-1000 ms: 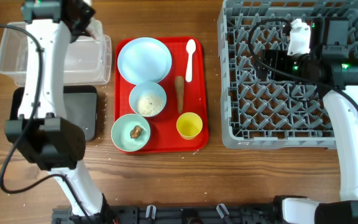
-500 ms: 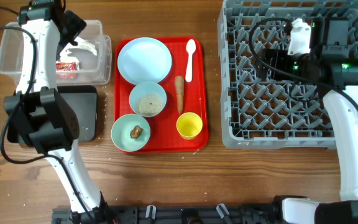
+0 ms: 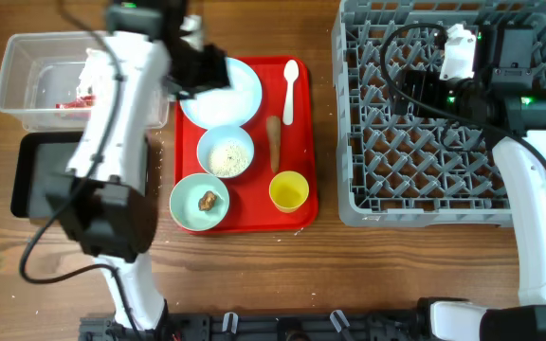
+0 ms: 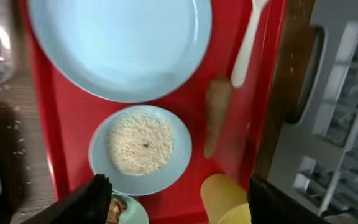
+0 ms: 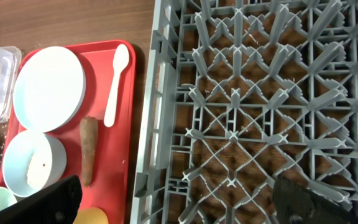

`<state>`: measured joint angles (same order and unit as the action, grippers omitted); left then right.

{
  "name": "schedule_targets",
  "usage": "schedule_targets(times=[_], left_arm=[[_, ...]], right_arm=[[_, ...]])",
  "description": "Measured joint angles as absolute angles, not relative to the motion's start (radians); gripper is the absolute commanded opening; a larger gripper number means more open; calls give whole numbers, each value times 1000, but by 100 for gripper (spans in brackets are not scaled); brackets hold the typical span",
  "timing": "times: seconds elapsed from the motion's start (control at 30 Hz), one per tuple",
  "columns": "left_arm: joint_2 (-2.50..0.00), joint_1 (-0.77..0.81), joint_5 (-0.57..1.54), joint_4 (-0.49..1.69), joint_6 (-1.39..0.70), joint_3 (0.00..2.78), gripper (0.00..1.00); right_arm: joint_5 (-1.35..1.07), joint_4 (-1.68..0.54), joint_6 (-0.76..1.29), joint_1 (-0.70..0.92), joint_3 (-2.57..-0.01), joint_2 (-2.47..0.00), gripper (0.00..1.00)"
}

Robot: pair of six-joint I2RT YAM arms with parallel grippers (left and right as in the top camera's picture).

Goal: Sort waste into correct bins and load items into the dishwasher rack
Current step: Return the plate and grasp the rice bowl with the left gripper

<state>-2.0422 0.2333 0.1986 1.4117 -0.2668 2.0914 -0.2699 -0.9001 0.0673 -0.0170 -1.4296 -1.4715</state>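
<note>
My left gripper (image 3: 202, 71) hovers open and empty over the pale blue plate (image 3: 237, 95) on the red tray. Below its fingers (image 4: 95, 199) lie the pale blue bowl of rice (image 4: 140, 149), the carrot (image 4: 215, 121), the white spoon (image 4: 246, 46), the yellow cup (image 4: 225, 196) and the green bowl (image 3: 186, 204) with a brown lump (image 3: 208, 199). A red-and-white wrapper (image 3: 67, 102) lies in the clear tub (image 3: 27, 52). My right gripper (image 5: 179, 205) stands open and empty above the grey dishwasher rack (image 5: 260, 93), near its left side.
The black tray (image 3: 36, 185) sits in front of the clear tub at the left, partly under my left arm. The red tray (image 3: 254, 223) lies between the bins and the rack (image 3: 368, 204). A black cable loops over the rack.
My left gripper opened over the clear tub, leaving the wrapper inside, then swung right to above the plate. The right arm has not moved.
</note>
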Motion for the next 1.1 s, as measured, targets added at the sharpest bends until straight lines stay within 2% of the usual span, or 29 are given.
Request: schedule_targets(times=[0.2,0.33,0.43,0.53,0.6,0.63,0.7,0.73,0.77,0.97,1.1], left_arm=[[-2047,434,94,1285,-241,1894,71],[-2052,444,35,1143,-293,1720,70],[-2054,436,11,1040,-324,1621,65],[-2054,439,4,962,-332,1559,49],[-2054,447,3,911,-339,1514,34],[-2054,450,2,906,-340,1506,33],[-2054,466,-3,881,-343,1471,18],[-2054,471,-3,881,-340,1467,7],[-2054,476,-3,881,-340,1466,4],[-2049,484,-28,922,-347,1486,4],[-2037,470,36,1011,-347,1579,4]], right_arm=[[-270,-901,67,-17,-1430,-1472,100],[-270,-900,67,-17,-1430,-1472,100],[-270,-900,67,-17,-1430,-1472,100],[-270,-900,67,-17,-1430,-1472,100],[-270,-900,67,-17,-1430,-1472,100],[-270,-900,67,-17,-1430,-1472,100],[-270,-901,67,-17,-1430,-1472,100],[-270,-900,67,-17,-1430,-1472,100],[-270,-901,67,-17,-1430,-1472,100],[-270,-901,67,-17,-1430,-1472,100],[-270,-901,67,-17,-1430,-1472,100]])
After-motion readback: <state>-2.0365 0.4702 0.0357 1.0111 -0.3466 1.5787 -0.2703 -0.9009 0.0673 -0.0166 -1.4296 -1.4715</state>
